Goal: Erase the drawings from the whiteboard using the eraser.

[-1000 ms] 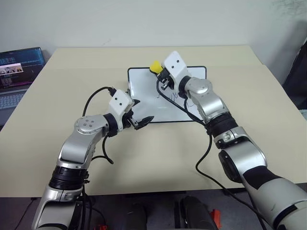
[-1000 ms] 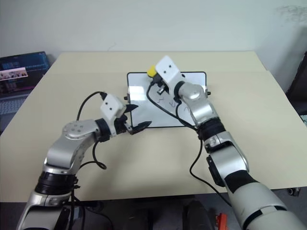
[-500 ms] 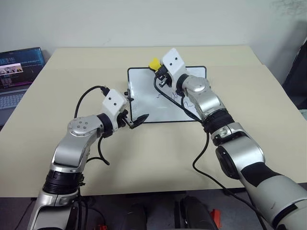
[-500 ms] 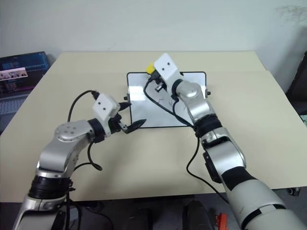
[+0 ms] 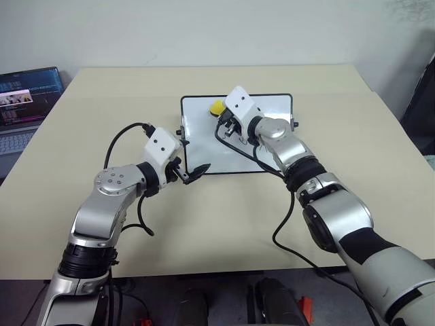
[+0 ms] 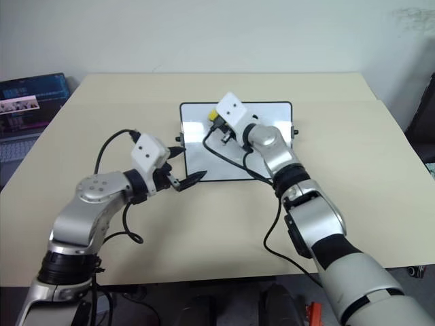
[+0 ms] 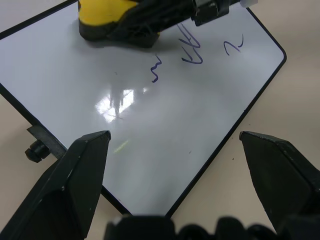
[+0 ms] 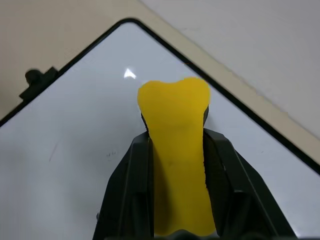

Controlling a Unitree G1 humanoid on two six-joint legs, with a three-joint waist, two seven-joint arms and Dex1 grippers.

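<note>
The eraser (image 8: pixel 176 150) is a small yellow block, and it sits squeezed between the two black fingers (image 8: pixel 131 195) of the right gripper (image 5: pixel 222 115); the fingers press so tight that the block bulges out past their tips. It is over the far part of the board (image 5: pixel 204 146), near the far edge and a bit toward the left side; in the left wrist view the eraser looks like it is down on the white face, but I cannot tell for sure that it touches. The board is white and shiny with a thin black rim and small black knobs on its short sides; it stands tilted on the tan table (image 5: pixel 102 102). The drawings (image 7: pixel 192 47) are thin dark blue squiggles on the board; there are three that I can see, and they sit just beside the eraser, apart from it.

The left gripper (image 5: pixel 189 174) is at the near left corner of the board; its fingers (image 7: pixel 75 180) are spread wide and hold nothing. A laptop (image 5: pixel 26 95) with a lit screen sits off the table's left side.
</note>
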